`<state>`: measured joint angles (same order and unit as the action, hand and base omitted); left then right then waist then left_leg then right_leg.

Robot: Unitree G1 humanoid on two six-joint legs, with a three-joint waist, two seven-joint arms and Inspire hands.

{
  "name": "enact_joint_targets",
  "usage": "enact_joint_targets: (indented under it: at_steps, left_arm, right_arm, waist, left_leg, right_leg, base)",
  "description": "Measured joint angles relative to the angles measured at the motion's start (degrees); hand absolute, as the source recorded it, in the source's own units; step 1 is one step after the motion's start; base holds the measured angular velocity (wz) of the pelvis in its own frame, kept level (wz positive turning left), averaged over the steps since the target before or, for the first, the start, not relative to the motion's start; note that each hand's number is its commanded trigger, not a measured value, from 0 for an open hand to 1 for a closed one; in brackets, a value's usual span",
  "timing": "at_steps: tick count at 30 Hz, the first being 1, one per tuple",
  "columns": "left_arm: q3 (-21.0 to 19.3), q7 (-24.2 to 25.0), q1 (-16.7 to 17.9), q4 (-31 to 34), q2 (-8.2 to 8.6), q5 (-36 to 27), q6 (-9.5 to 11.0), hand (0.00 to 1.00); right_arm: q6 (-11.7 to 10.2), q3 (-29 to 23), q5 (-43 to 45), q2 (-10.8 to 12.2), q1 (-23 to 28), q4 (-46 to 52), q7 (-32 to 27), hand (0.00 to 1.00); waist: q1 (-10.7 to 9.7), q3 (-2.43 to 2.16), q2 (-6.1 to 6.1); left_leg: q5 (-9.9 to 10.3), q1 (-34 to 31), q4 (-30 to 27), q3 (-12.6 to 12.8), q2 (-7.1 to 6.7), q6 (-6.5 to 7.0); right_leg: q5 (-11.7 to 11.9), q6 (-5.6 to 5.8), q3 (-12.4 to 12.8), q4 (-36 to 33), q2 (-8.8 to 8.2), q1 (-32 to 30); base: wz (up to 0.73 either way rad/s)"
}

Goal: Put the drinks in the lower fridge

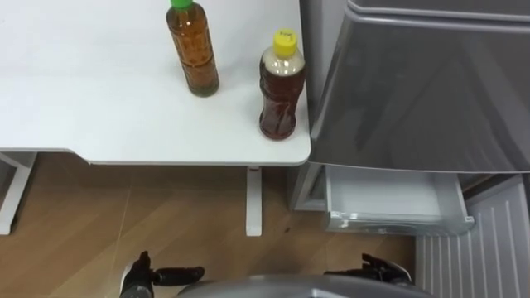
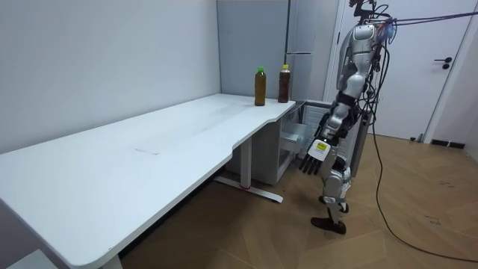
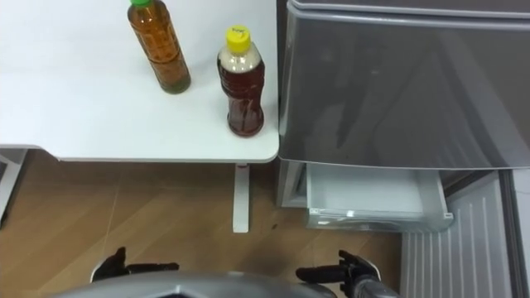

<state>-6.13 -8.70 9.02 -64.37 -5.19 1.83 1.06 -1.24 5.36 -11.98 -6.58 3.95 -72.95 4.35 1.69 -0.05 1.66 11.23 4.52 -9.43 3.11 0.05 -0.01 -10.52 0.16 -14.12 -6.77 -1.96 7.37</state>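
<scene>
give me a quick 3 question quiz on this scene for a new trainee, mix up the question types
1. True or false: the lower fridge drawer is pulled open.
2. Multiple choice: of the green-capped bottle and the yellow-capped bottle on the table, which stands nearer the fridge? A) green-capped B) yellow-capped
3. Fill in the blank: the left hand and the right hand, both low in front of the robot, hold ____.

Key: 1 true. 2 B. 3 nothing; both bottles stand on the table.
</scene>
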Motion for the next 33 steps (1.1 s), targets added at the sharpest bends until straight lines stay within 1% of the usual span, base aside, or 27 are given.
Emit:
enact_joint_targets:
  at_steps: [5, 9, 11, 12, 13, 14, 15, 16, 18, 19, 20, 21, 23, 24, 26, 27, 29, 30, 31, 32, 33]
  left_arm:
    - [-2.06, -2.85, 1.57, 0.11, 0.06, -0.15, -0.51, 0.00]
    - [-2.32, -5.97, 2.25, -0.05, 0.09, -0.78, -0.79, 0.00]
    - [-2.61, -8.13, 2.18, 0.03, 0.07, -4.13, -0.73, 0.00]
    - [-2.87, -8.64, 2.16, 0.06, 0.06, -4.78, -0.72, 0.00]
    - [-3.73, -9.75, 2.09, 0.32, 0.06, -5.98, -0.65, 0.00]
    - [-4.61, -11.26, 2.01, 0.92, 0.04, -7.14, -0.64, 0.00]
    - [-4.95, -12.14, 2.12, 1.58, 0.02, -7.99, -0.63, 0.00]
    - [-5.84, -14.07, 2.39, 3.10, 0.02, -9.23, -0.63, 0.00]
    - [-7.14, -16.56, 2.59, 5.84, 0.01, -10.21, -0.38, 0.00]
    - [-7.98, -18.19, 2.40, 7.11, 0.01, -10.27, 0.07, 0.00]
    - [-8.77, -19.77, 1.88, 7.40, -0.04, -10.27, 0.97, 0.00]
    - [-9.11, -20.61, 1.70, 7.85, -0.01, -10.26, 1.23, 0.00]
    - [-9.70, -24.62, 2.10, 13.11, 0.04, -10.39, 1.67, 0.00]
    - [-9.80, -25.83, 2.10, 14.31, 0.05, -10.39, 2.01, 0.00]
    - [-9.88, -30.15, 1.91, 18.66, 0.05, -10.41, 4.05, 0.00]
    - [-9.88, -31.25, 1.78, 19.75, 0.05, -10.40, 4.70, 0.00]
    - [-9.46, -34.95, 1.64, 23.44, 0.04, -10.68, 7.09, 0.00]
    - [-9.43, -35.80, 1.73, 24.65, 0.07, -10.75, 7.41, 0.00]
    - [-9.41, -37.59, 1.81, 27.38, 0.08, -10.91, 7.98, 0.00]
    - [-9.32, -39.66, 1.75, 29.86, 0.07, -11.13, 8.83, 0.00]
    - [-9.30, -40.56, 1.73, 30.75, 0.06, -11.12, 9.46, 0.00]
  right_arm:
    - [0.05, -0.51, 0.41, 0.02, -0.02, -0.14, 0.06, 0.00]
    - [0.03, -0.45, 0.40, 0.02, -0.05, -0.35, 0.19, 0.00]
    - [-0.01, -0.39, 0.05, 0.05, 0.10, -0.27, 0.12, 0.00]
    - [-0.02, -0.40, 0.04, 0.05, 0.18, -0.20, 0.09, 0.00]
    - [-0.09, -0.39, 0.08, 0.05, 0.21, -0.16, 0.04, 0.00]
    - [-0.12, -0.41, 0.16, 0.04, 0.19, -0.09, 0.00, 0.00]
    - [-0.13, -0.43, 0.26, 0.04, 0.21, -0.06, -0.03, 0.00]
    - [-0.15, -0.44, 0.27, 0.03, 0.32, 0.00, -0.05, 0.00]
    - [-0.15, -0.46, 0.33, 0.03, 0.39, 0.17, -0.04, 0.00]
    - [-0.12, -0.47, 0.27, -0.02, 0.40, 0.10, -0.02, 0.00]
    - [-0.12, -0.45, 0.26, -0.09, 0.40, 0.11, 0.01, 0.00]
    - [-0.11, -0.50, 0.30, -0.12, 0.42, 0.09, 0.01, 0.00]
    - [-0.14, -0.55, 0.21, -0.16, 0.60, 0.64, -0.07, 0.00]
    - [-0.10, -0.53, 0.22, -0.15, 0.60, 1.07, -0.14, 0.00]
    - [-0.14, -0.45, 1.04, -0.13, 0.85, 1.96, -0.67, 0.00]
    - [-0.14, -0.46, 1.08, -0.13, 0.85, 1.96, -0.74, 0.00]
    - [-0.35, -0.45, 1.09, -0.12, 0.84, 2.00, -1.18, 0.00]
    - [-0.44, -0.43, 1.05, -0.12, 0.86, 2.04, -1.30, 0.00]
    - [-0.65, -0.41, 1.06, -0.08, 1.23, 2.51, -1.82, 0.00]
    - [-0.71, -0.41, 1.09, -0.09, 1.42, 2.87, -2.51, 0.00]
    - [-0.71, -0.42, 1.25, -0.11, 1.46, 2.98, -2.93, 0.00]
  waist:
    - [-0.04, -0.02, 0.02]
    - [-0.02, -0.02, 0.10]
    - [0.03, 0.00, 0.14]
    - [0.07, 0.00, 0.13]
    - [0.13, -0.01, 0.14]
    - [0.14, -0.12, -0.08]
    - [0.12, -0.12, -0.08]
    - [0.14, -0.07, -0.05]
    - [0.18, -0.14, -0.27]
    - [0.24, -0.06, -0.23]
    - [0.31, -0.10, -0.30]
    - [0.30, -0.08, -0.39]
    - [0.34, -0.10, -0.41]
    - [0.38, -0.23, -0.60]
    - [0.37, -0.28, -0.54]
    - [0.37, -0.28, -0.50]
    - [0.33, -0.30, -0.51]
    - [0.36, -0.31, -0.51]
    - [0.28, -0.32, -0.39]
    - [0.24, -0.31, -0.30]
    - [0.35, -0.31, -0.30]
  left_leg:
    - [0.00, -0.21, -0.06, -0.03, -0.01, 0.00]
    - [0.00, -0.21, -0.11, -0.18, -0.06, 0.00]
    - [0.00, 0.21, -0.12, -0.19, -0.09, 0.00]
    - [0.00, 0.22, -0.11, -0.16, -0.09, 0.00]
    - [0.00, 0.29, -0.11, -0.15, -0.09, 0.00]
    - [0.00, 0.34, -0.13, -0.17, -0.09, 0.00]
    - [0.00, 0.53, -0.17, -0.17, -0.09, 0.00]
    - [0.00, 0.78, -0.16, -0.16, -0.08, 0.00]
    - [0.00, 1.02, -0.15, -0.23, -0.08, 0.00]
    - [0.00, 1.15, -0.08, -0.34, -0.10, 0.00]
    - [0.03, 1.27, -0.09, -0.50, -0.13, 0.02]
    - [0.04, 1.24, -0.11, -0.68, -0.13, 0.04]
    - [0.05, 1.19, -0.16, -0.96, -0.15, 0.05]
    - [0.05, 1.19, -0.16, -0.96, -0.15, 0.05]
    - [0.04, 1.24, -0.18, -0.98, -0.16, 0.05]
    - [0.04, 1.25, -0.17, -0.96, -0.17, 0.05]
    - [0.04, 1.23, -0.12, -0.92, -0.19, 0.05]
    - [0.04, 1.22, -0.11, -1.03, -0.19, 0.05]
    - [0.04, 1.23, -0.13, -1.25, -0.21, 0.05]
    - [0.04, 1.19, -0.16, -1.59, -0.26, 0.05]
    - [0.04, 1.19, -0.17, -1.61, -0.27, 0.05]
  right_leg:
    - [0.00, 0.00, 0.04, -0.01, -0.02, -0.07]
    - [-0.01, 0.00, -0.04, 0.01, -0.04, 0.15]
    - [-0.02, 0.01, -0.04, 0.06, -0.08, 0.52]
    - [-0.03, 0.02, -0.03, 0.06, -0.09, 0.62]
    - [-0.06, 0.03, 0.05, 0.06, -0.08, 0.70]
    - [-0.05, 0.03, 0.12, 0.04, -0.06, 0.67]
    - [-0.05, 0.03, 0.06, 0.01, -0.06, 0.69]
    - [-0.05, 0.03, 0.06, -0.01, -0.04, 0.91]
    - [-0.05, 0.03, -0.03, 0.00, -0.03, 1.27]
    - [-0.05, 0.03, -0.02, 0.06, -0.02, 1.64]
    - [-0.08, 0.02, 0.02, 0.06, -0.01, 1.78]
    - [-0.08, 0.02, 0.03, 0.06, -0.01, 1.74]
    - [-0.08, 0.02, 0.03, 0.07, 0.03, 1.52]
    - [-0.08, 0.01, -0.01, 0.05, 0.05, 1.53]
    - [-0.08, 0.00, -0.04, -0.03, 0.05, 1.57]
    - [-0.07, 0.00, -0.04, -0.04, 0.05, 1.57]
    - [-0.07, 0.00, -0.12, -0.03, 0.04, 1.60]
    - [-0.07, 0.00, -0.20, -0.03, 0.04, 1.64]
    - [-0.07, 0.00, -0.24, -0.05, 0.04, 1.65]
    - [-0.07, 0.00, -0.29, -0.05, 0.02, 1.62]
    - [-0.07, 0.00, -0.29, -0.05, 0.02, 1.61]
  base:
    - [0.00]
    - [0.03]
    - [0.00]
    - [0.00]
    - [0.00]
    - [0.00]
    - [0.00]
    - [0.00]
    - [0.00]
    - [0.04]
    - [0.00]
    - [0.03]
    - [0.04]
    - [0.03]
    - [0.00]
    - [0.00]
    - [0.00]
    - [0.00]
    - [0.06]
    - [0.05]
    - [0.00]
